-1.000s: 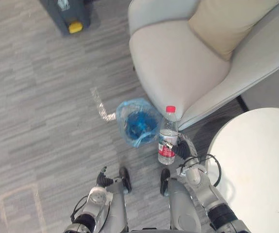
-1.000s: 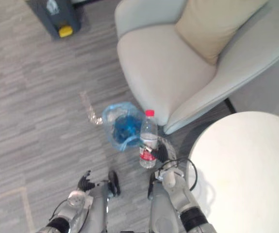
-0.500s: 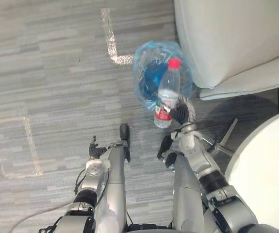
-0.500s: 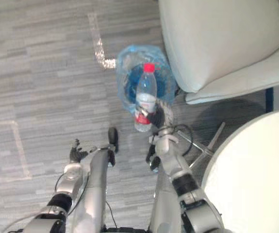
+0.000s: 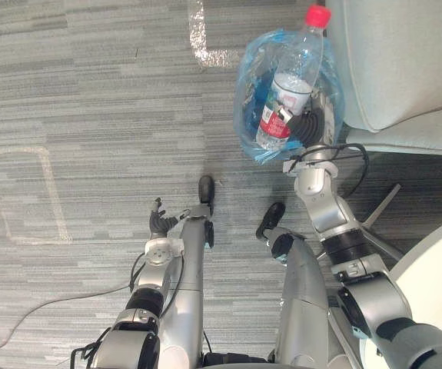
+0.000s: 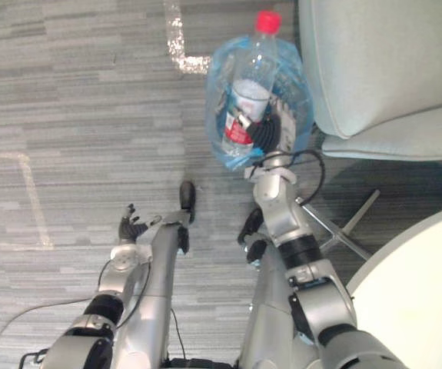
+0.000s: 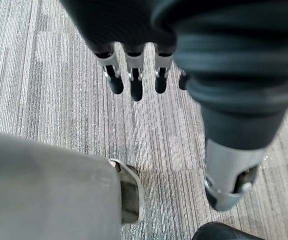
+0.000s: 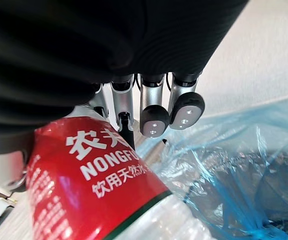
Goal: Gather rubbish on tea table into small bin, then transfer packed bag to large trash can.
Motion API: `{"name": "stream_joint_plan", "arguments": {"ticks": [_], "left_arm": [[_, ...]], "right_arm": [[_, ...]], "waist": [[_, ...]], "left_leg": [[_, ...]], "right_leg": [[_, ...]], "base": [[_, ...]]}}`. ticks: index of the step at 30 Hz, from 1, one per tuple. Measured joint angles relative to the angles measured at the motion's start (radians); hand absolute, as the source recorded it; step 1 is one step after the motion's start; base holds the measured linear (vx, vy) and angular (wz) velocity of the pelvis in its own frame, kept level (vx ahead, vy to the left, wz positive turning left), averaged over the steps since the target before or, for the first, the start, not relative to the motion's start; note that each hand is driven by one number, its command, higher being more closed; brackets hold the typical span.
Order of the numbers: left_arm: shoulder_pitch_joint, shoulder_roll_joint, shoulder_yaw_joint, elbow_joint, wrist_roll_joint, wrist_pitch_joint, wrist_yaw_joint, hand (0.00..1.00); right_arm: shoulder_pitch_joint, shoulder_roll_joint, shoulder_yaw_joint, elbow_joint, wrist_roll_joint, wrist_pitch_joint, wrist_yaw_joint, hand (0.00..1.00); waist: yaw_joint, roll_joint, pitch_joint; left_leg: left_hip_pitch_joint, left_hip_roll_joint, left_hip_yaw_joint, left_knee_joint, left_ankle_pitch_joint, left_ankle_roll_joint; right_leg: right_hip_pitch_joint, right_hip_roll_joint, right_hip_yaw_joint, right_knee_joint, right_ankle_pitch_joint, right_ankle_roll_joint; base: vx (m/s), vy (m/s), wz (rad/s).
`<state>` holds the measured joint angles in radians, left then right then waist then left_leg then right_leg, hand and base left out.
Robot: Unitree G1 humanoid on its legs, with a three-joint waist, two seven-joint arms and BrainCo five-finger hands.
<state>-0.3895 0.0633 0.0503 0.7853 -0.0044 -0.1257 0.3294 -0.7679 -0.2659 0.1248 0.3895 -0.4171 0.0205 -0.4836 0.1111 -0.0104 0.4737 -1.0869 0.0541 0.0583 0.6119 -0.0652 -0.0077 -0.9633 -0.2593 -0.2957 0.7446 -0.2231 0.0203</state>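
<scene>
Two hands to place: where is the right one?

Right hand (image 5: 307, 127) is raised over the small bin (image 5: 244, 100). Its fingers (image 8: 151, 112) and thumb are clamped on the lower part of a water bottle (image 5: 290, 81), at the red label.

How does the bottle lie?

Tilted, with the red cap pointing away from the robot past the bin's far rim. The base end is over the blue bag (image 8: 244, 160) that lines the bin. Whether the base is inside the bag's mouth I cannot tell.

And the bin?

On the grey carpet (image 5: 74, 115), just beside the pale armchair (image 5: 405, 61). The white table (image 6: 420, 284) is near the robot's right side.

Left hand?

Left hand (image 5: 157, 224) hangs low over the carpet, fingers (image 7: 133, 82) relaxed, holding nothing.
</scene>
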Motion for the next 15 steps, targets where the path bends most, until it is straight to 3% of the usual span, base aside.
{"name": "stream_joint_plan", "arguments": {"ticks": [7,8,15], "left_arm": [[-0.024,0.002,-0.006,-0.003,-0.019,-0.023,-0.001,0.00],[-0.026,0.001,-0.007,-0.003,-0.020,-0.026,-0.001,0.00],[-0.034,0.004,-0.009,-0.009,-0.038,-0.037,-0.001,0.00]], "right_arm": [[-0.072,-0.032,-0.064,0.044,0.006,0.007,-0.023,1.00],[-0.086,-0.033,-0.077,0.078,0.006,0.010,-0.032,0.00],[-0.100,-0.050,-0.117,0.139,0.006,0.024,-0.072,0.00]], "waist": [[0.004,-0.001,-0.003],[0.004,-0.001,-0.003],[0.003,0.000,-0.005]], "left_leg": [[-0.057,-0.002,0.005,0.008,0.006,0.001],[-0.062,-0.002,-0.001,0.017,0.009,0.000],[-0.091,0.000,-0.010,0.039,-0.001,-0.013]], "right_leg": [[-0.058,-0.005,0.004,0.014,-0.003,0.001],[-0.060,-0.005,0.004,0.021,-0.008,0.003],[-0.089,-0.008,0.004,0.063,-0.025,-0.005]], "base": [[0.01,-0.002,0.02],[0.02,-0.009,0.06],[0.00,-0.017,0.05]]}}
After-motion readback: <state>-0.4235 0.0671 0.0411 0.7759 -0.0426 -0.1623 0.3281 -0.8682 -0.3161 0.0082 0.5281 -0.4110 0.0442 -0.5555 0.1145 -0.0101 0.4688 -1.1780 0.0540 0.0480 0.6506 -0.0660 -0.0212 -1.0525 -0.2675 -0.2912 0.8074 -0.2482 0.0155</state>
